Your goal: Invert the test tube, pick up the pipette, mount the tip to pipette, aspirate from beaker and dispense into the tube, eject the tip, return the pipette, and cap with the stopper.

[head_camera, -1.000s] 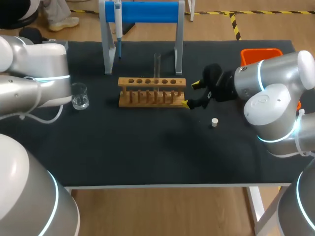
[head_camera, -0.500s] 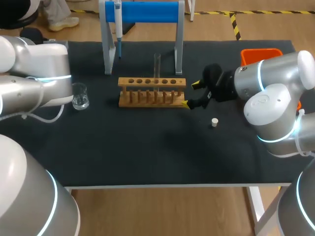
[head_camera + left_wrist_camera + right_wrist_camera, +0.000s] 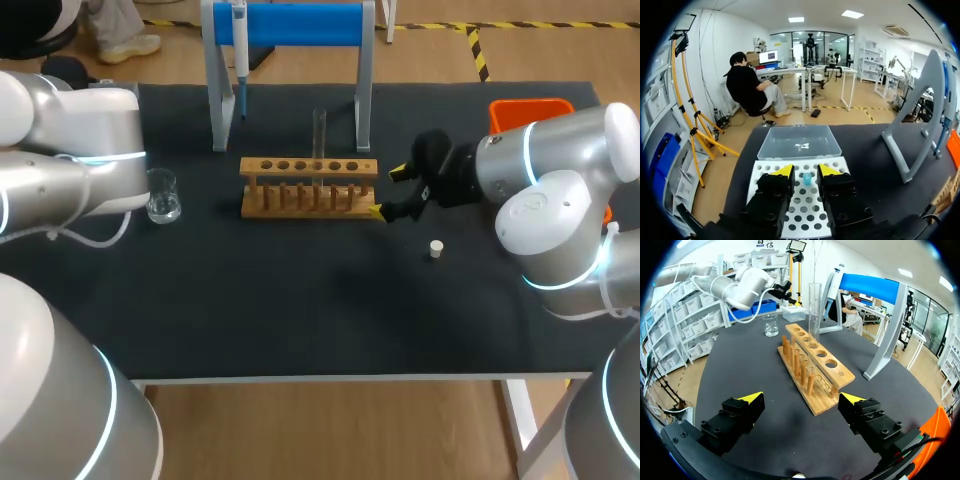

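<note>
At the rack's right end: your right gripper (image 3: 388, 192) sits just off the end of the wooden rack (image 3: 310, 185). Its jaws are spread wide and hold nothing.
Test tube (image 3: 319, 130): it stands in a rack hole about midway along, with its long axis vertical. The right wrist view suggests the mouth is up, so I judge the invert step done.
Tube vs right jaws: the tube is straight ahead of the jaws and along the rack, well apart from both fingers.
Left gripper (image 3: 806, 172): it is at the bench's left end, over the white tip box (image 3: 754, 167). The fingers stand a narrow gap apart. A blue tip (image 3: 807, 178) shows through the gap, seated in the box and not gripped.
Pipette (image 3: 240, 60): it hangs by the left post of the blue stand (image 3: 300, 25) at the bench's far edge. Its long axis is vertical and its nozzle points down.
Key relation: the pipette lies beyond the rack and toward the left, so you'd approach it from the side, across its axis.
Nearer arm: probably the left, since it comes in on that side. The right arm would have to cross over the rack and tube.
Beaker (image 3: 162, 195): it is left of the rack, close to the left arm.
Stopper (image 3: 436, 248): it lies on the bench just front-right of the right gripper, untouched.
</note>
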You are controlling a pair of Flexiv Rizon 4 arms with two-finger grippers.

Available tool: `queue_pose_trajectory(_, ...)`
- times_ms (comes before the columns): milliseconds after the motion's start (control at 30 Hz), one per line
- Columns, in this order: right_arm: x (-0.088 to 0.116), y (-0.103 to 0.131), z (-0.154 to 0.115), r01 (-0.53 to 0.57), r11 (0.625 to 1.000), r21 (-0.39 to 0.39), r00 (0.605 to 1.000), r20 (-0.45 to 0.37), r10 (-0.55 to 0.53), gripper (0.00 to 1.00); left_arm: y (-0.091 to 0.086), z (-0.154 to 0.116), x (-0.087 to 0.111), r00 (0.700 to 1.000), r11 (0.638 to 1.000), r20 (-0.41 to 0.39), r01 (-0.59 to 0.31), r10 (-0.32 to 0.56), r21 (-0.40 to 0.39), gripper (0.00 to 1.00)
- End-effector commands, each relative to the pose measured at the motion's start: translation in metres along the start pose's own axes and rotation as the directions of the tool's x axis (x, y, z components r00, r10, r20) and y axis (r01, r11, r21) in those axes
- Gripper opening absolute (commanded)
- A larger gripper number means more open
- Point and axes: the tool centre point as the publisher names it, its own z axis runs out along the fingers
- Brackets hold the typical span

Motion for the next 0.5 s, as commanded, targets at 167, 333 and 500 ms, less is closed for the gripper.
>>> queue_pose_trajectory(167, -0.0003, -0.0006, -0.0006, 0.000, 1.000, -0.001, 1.000, -0.002, 0.000, 1.00, 0.0002, 0.0073, 0.0004, 1.000, 1.000, 0.003, -0.001, 0.001, 0.001, 0.27)
queue_pose_trajectory(333, -0.0003, -0.0006, -0.0006, 0.000, 1.000, -0.001, 1.000, -0.002, 0.000, 1.00, 0.0010, 0.0094, 0.0004, 1.000, 1.000, 0.003, 0.000, 0.000, -0.004, 0.26)
queue_pose_trajectory(500, -0.0003, -0.0006, -0.0006, 0.000, 1.000, -0.001, 1.000, -0.002, 0.000, 1.00, 0.0021, 0.0103, 0.0002, 1.000, 1.000, 0.004, 0.002, -0.002, -0.006, 0.25)
